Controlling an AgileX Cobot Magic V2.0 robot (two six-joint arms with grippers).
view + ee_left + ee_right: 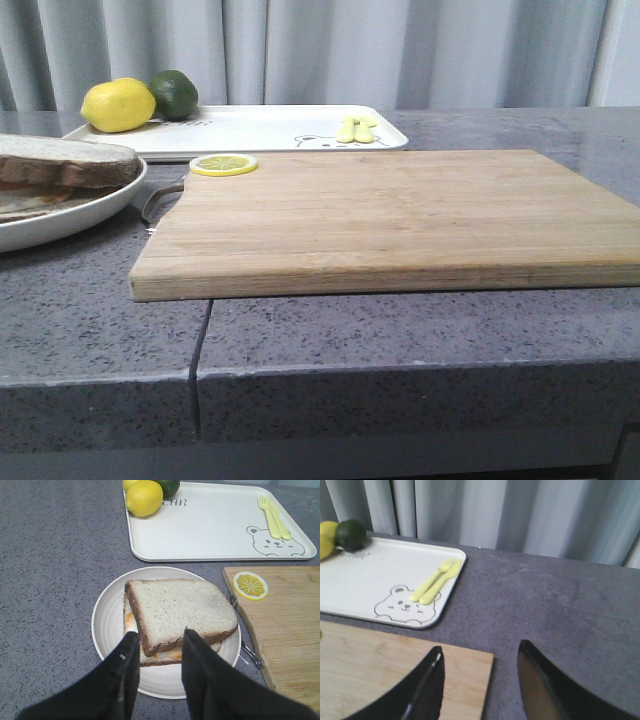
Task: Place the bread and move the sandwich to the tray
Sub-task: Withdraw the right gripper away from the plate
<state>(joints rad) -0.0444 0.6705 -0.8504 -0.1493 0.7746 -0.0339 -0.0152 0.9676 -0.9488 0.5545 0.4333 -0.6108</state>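
Note:
The bread [180,610], a thick white slice with dark crust, lies slightly askew on top of the sandwich [167,655]. Egg shows at the sandwich's edge, above a lower slice. It all rests on a round white plate [107,625] on the grey counter. My left gripper [160,632] is open, its fingers held well above the plate and sandwich with nothing gripped. The front view shows the bread [60,158] and plate [60,222] at far left and no gripper. The white tray [210,530] lies beyond the plate. My right gripper [481,646] hangs open over a corner of the cutting board [380,665].
A lemon [144,497] and a lime [170,486] sit on one corner of the tray, and a yellow fork and knife [272,515] lie by its bear print. A wooden cutting board [390,215] with a lemon slice [223,164] lies beside the plate. A metal piece [247,650] lies between them.

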